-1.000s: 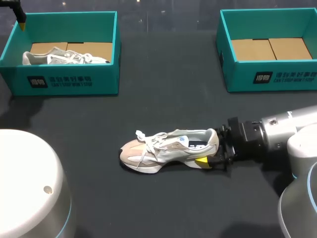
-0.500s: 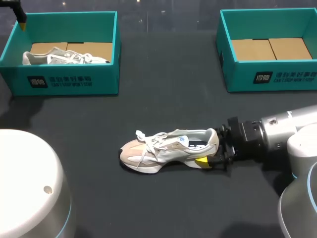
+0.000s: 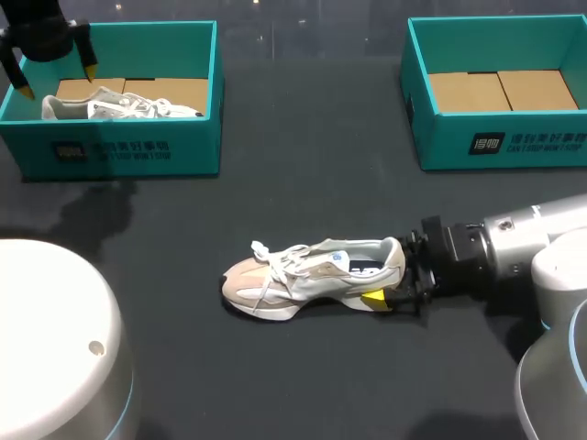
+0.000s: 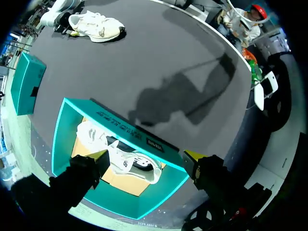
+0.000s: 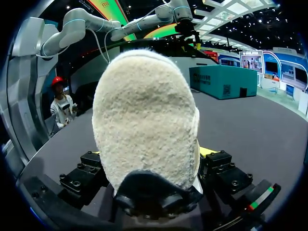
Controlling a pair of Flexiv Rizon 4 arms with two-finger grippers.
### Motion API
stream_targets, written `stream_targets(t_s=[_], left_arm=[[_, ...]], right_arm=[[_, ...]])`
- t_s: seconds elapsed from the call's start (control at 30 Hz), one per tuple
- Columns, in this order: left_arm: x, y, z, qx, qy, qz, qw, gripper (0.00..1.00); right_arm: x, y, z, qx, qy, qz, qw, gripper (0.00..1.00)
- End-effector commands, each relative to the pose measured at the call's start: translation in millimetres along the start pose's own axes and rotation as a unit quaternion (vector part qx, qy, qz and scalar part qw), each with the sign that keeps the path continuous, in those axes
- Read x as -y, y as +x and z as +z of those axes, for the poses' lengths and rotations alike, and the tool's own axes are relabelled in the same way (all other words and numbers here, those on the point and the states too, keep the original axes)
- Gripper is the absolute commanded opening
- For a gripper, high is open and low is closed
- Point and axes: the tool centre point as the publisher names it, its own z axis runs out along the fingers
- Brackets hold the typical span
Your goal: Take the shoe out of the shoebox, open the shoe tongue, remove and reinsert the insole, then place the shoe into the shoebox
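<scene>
A beige and white shoe (image 3: 312,275) lies on its sole in the middle of the dark table, toe toward the left. My right gripper (image 3: 393,273) is shut on its heel, one yellow tip showing at the sole's near side. In the right wrist view the fuzzy heel (image 5: 144,115) fills the space between the right gripper's (image 5: 149,163) fingers. My left gripper (image 3: 57,78) hangs open above the back left corner of the left teal shoebox (image 3: 128,151). A second white shoe (image 4: 120,156) lies inside that box, below the left gripper (image 4: 144,161).
An identical teal shoebox (image 3: 495,142) with a bare cardboard floor stands at the back right. The left arm's base dome (image 3: 55,348) fills the near left corner. The left arm's shadow (image 3: 101,206) falls on the table in front of the left box.
My left gripper has dropped lower and come more into view over the left shoebox, and its shadow now falls in front of the box. The right arm and the shoe have not moved.
</scene>
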Motion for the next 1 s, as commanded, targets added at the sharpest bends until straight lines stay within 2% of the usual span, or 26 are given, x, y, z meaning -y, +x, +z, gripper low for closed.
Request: stream_targets(t_s=[0.03,0.07,0.1,0.57,0.63,0.73,0.8,0.97,1.0], left_arm=[[19,-11.9,2,-0.031,0.053,-0.447,0.893,1.00],[25,-15.0,1,-0.015,0.047,-0.448,0.893,1.00],[33,-17.0,-2,0.017,0.036,-0.430,0.902,1.00],[33,-17.0,-2,0.017,0.036,-0.430,0.902,1.00],[47,-16.9,-10,0.049,0.053,-0.486,0.871,1.00],[80,-22.6,-14,0.081,0.018,-0.591,0.802,1.00],[99,-24.5,-19,0.071,0.022,-0.636,0.768,1.00],[134,-26.9,-25,0.088,-0.020,-0.730,0.678,1.00],[138,-28.2,-25,0.080,-0.016,-0.746,0.660,1.00]], right_arm=[[0.3,0.1,2,0.000,0.002,0.000,1.000,0.00],[0.3,0.1,2,0.000,0.002,0.000,1.000,0.00],[0.3,0.1,2,0.000,0.002,0.000,1.000,0.00],[0.3,0.1,2,0.000,0.002,0.000,1.000,0.00],[0.3,0.1,2,0.000,0.002,0.000,1.000,0.00],[0.3,0.1,2,0.000,0.002,0.000,1.000,0.00],[0.3,0.1,2,0.000,0.002,0.000,1.000,0.00],[0.3,0.1,2,0.000,0.002,0.000,1.000,0.00],[0.3,0.1,2,0.000,0.002,0.000,1.000,0.00]])
